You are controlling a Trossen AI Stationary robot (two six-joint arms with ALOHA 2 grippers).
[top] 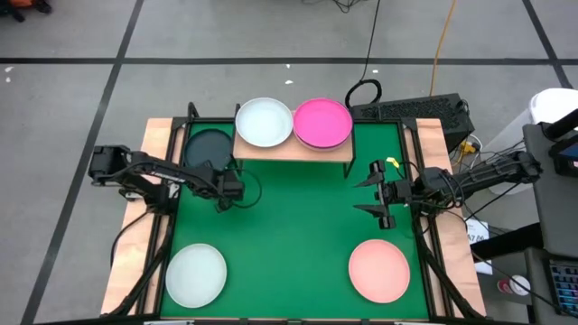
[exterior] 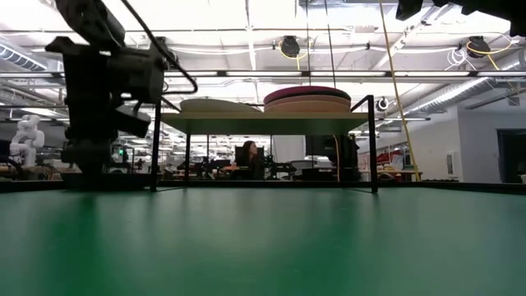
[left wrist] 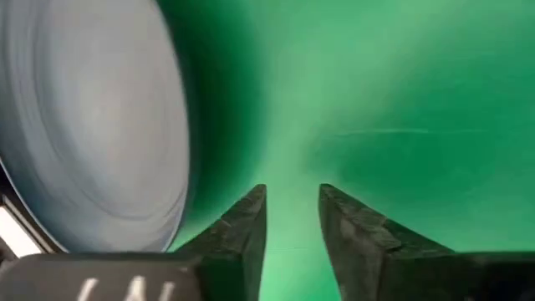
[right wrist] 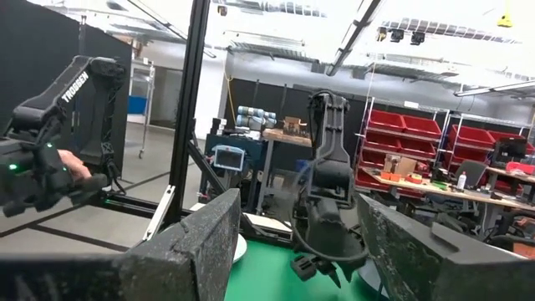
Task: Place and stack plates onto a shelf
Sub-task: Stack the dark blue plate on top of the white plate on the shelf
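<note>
The shelf (top: 293, 150) stands at the mat's far edge. It bears a pale mint-white plate (top: 264, 122) and a magenta plate (top: 322, 123); in the low view the magenta plate (exterior: 306, 92) tops a stack. A dark teal-grey plate (top: 206, 146) lies flat on the mat left of the shelf. My left gripper (top: 231, 192) hovers just near of it, open, with only the mat between its fingers (left wrist: 292, 194); the plate (left wrist: 92, 125) is off to one side. Another pale plate (top: 195, 274) and a pink plate (top: 379, 270) lie near the front edge. My right gripper (top: 375, 191) waits open at the right.
The green mat (top: 289, 235) lies bare between the two arms. Wooden table strips (top: 135, 244) run along both sides. A keyboard (top: 411, 110) and cables lie behind the shelf. The shelf's black legs (exterior: 372, 144) stand on the mat. A person (exterior: 246, 158) sits far off in the room.
</note>
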